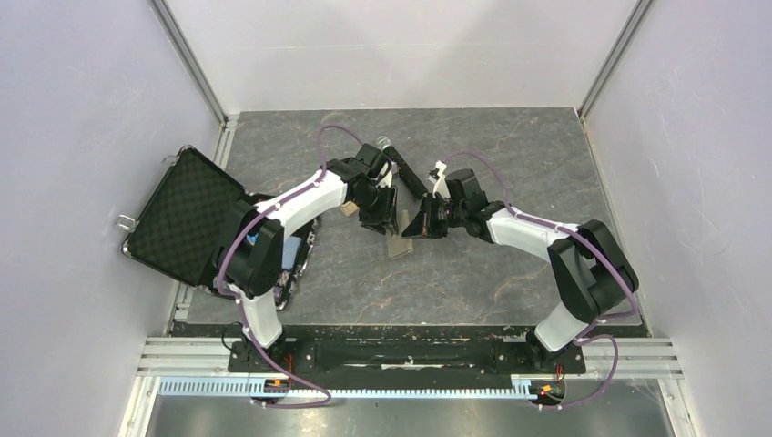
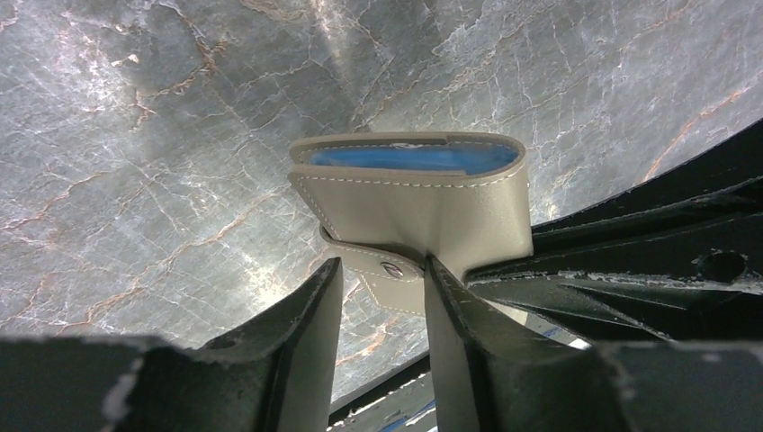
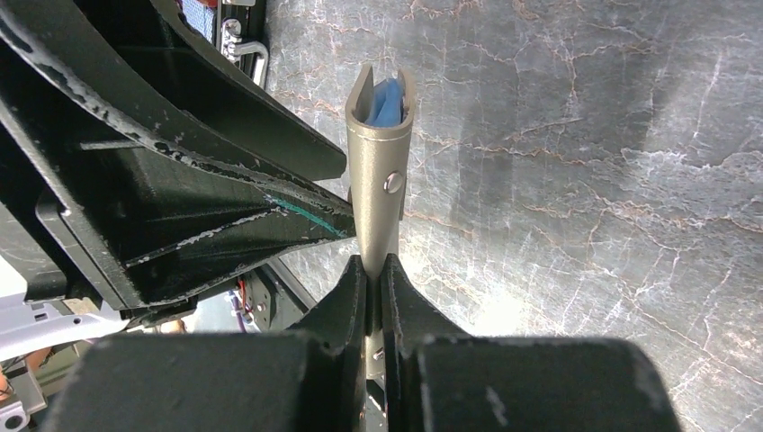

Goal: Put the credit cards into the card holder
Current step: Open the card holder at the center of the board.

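Note:
The card holder (image 1: 398, 240), a taupe folding wallet with light blue inside, hangs above the table between my two grippers. My right gripper (image 3: 373, 263) is shut on its right edge; the right wrist view shows the card holder (image 3: 379, 171) edge-on, slightly spread at its far end. My left gripper (image 2: 382, 270) is open, its fingers on either side of the snap tab (image 2: 389, 273) of the card holder (image 2: 423, 202). In the top view the left gripper (image 1: 378, 220) and right gripper (image 1: 421, 226) flank it. No credit card shows clearly; a small tan patch (image 1: 350, 209) peeks out beside my left wrist.
A big black case (image 1: 187, 214) lies open at the table's left edge, its lid up against the left wall, with its base (image 1: 293, 255) partly under my left arm. White walls close in the left, back and right sides.

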